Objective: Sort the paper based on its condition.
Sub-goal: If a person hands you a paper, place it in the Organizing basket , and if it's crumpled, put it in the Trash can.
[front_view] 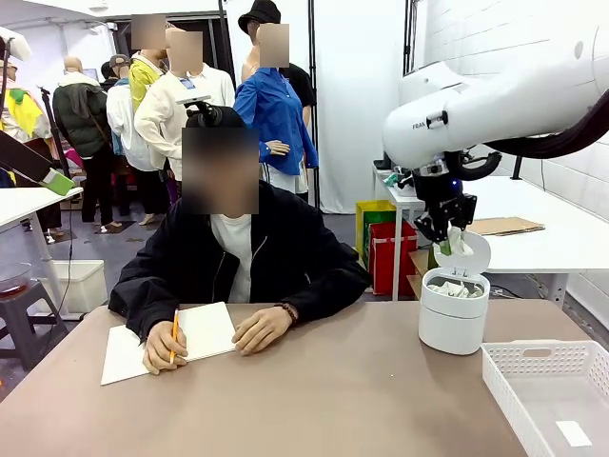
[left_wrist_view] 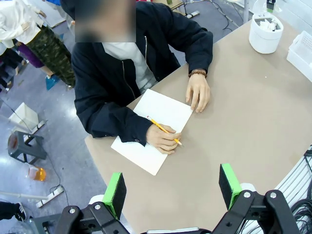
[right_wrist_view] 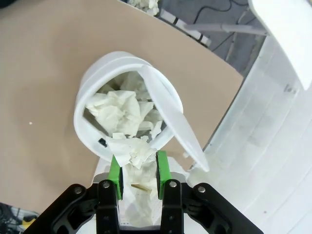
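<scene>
My right gripper point(right_wrist_view: 138, 168) is shut on a crumpled wad of white paper point(right_wrist_view: 130, 150), pinched between its green pads just above the mouth of a round white bin point(right_wrist_view: 87, 92). The bin's swing lid point(right_wrist_view: 171, 119) stands tipped open, and several more crumpled wads point(right_wrist_view: 119, 108) lie inside. From the front, the right gripper point(front_view: 449, 235) hangs over the bin point(front_view: 453, 319) at the table's right. A flat slip of paper point(front_view: 574, 433) lies in the white basket point(front_view: 533, 360). My left gripper point(left_wrist_view: 171, 190) is open, high over the table with nothing between its fingers.
A person sits at the far side, writing with a pencil point(front_view: 174, 335) on a white pad point(front_view: 205, 328), both hands on the table. The basket stands at the near right corner, close beside the bin. Brown tabletop point(front_view: 333, 400) stretches between them.
</scene>
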Action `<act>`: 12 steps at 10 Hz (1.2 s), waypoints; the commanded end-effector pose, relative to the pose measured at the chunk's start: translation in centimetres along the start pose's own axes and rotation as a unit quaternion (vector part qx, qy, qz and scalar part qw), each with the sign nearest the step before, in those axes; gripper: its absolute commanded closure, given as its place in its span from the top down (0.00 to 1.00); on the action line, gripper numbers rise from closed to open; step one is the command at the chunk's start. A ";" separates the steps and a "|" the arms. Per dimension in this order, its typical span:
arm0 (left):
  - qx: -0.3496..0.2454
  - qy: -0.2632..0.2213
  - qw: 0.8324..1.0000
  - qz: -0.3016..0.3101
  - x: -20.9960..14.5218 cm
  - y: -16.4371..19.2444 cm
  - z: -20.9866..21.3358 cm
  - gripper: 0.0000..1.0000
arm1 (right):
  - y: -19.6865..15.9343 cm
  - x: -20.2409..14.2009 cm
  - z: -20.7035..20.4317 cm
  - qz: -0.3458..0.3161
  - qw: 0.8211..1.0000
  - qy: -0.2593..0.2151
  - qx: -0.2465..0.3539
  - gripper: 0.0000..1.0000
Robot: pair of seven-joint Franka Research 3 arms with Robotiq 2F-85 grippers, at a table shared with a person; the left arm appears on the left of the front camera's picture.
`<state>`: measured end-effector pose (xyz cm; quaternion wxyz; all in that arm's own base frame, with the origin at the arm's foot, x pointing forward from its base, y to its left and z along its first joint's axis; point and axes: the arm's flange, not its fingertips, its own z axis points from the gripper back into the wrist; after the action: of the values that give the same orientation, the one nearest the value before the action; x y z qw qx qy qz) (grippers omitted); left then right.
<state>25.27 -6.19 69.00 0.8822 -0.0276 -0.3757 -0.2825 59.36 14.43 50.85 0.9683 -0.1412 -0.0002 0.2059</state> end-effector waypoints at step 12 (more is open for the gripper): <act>0.000 0.000 1.000 0.001 0.0 0.0 0.0 1.00 | 0.0 0.1 -0.1 0.002 1.000 -0.004 0.002 0.33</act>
<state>25.27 -6.19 69.00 0.8822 -0.0276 -0.3757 -0.2825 59.47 14.41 50.78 0.9682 -0.1381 -0.0036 0.2084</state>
